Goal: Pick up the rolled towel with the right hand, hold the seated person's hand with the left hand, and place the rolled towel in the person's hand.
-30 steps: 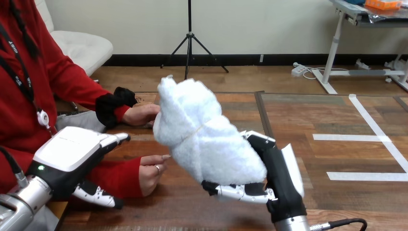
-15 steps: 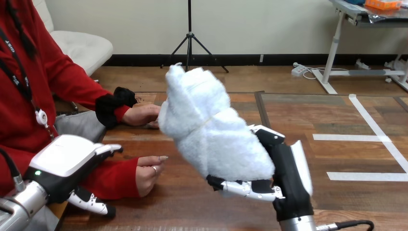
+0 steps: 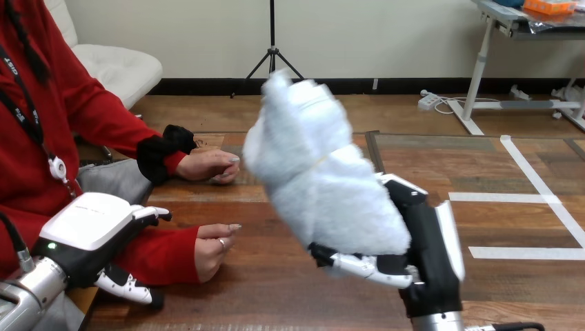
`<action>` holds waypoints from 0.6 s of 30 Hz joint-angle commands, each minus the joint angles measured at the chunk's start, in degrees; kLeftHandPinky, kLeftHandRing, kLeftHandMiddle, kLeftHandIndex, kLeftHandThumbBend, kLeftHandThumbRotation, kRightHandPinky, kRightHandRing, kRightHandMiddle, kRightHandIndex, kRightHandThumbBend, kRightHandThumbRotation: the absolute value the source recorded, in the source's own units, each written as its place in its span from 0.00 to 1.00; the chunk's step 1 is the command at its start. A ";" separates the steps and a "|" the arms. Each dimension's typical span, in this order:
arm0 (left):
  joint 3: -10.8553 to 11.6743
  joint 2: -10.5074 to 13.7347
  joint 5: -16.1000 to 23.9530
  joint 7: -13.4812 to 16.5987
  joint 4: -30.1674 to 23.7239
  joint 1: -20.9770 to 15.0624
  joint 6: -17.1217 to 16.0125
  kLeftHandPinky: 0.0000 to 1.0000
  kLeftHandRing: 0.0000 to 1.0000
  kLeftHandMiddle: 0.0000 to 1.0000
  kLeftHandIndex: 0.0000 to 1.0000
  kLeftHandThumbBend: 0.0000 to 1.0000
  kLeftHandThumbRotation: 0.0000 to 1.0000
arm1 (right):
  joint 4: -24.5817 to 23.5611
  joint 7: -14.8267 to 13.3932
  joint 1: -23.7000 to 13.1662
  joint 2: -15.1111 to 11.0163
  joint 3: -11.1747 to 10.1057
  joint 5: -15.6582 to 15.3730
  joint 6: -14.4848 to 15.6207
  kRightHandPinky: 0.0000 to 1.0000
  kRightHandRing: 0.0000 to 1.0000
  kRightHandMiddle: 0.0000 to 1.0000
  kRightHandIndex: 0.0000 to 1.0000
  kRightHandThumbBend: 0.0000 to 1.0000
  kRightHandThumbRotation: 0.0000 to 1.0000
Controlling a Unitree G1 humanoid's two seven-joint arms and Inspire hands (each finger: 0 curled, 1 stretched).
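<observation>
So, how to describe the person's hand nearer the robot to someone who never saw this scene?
At the left side of the wooden table, the robot's left hand comes in. Just right of it lies the person's nearer hand, loosely curled, ending a red sleeve. The person's farther hand rests further back with a black cuff, left of the rolled towel in the right hand.

Right hand (image 3: 428, 255) carried rolled towel (image 3: 321, 165) rightward, higher.
</observation>
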 commanded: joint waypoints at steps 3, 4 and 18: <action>-2.34 -0.52 0.74 3.66 4.33 -4.72 0.88 0.63 0.67 0.72 0.77 1.00 0.37 | -7.32 1.20 -0.38 1.97 -0.30 2.78 -0.41 0.04 0.09 0.15 0.17 0.51 0.00; -2.62 -0.75 0.74 3.89 4.87 -4.93 1.01 0.62 0.66 0.71 0.76 1.00 0.36 | -8.12 1.67 0.06 1.95 -0.10 3.49 -0.20 0.04 0.09 0.15 0.18 0.51 0.00; -4.17 -2.85 -0.51 5.14 8.77 -6.41 2.29 0.55 0.56 0.59 0.63 0.95 0.28 | -15.16 4.90 3.60 2.06 0.43 7.37 1.74 0.03 0.09 0.17 0.20 0.49 0.00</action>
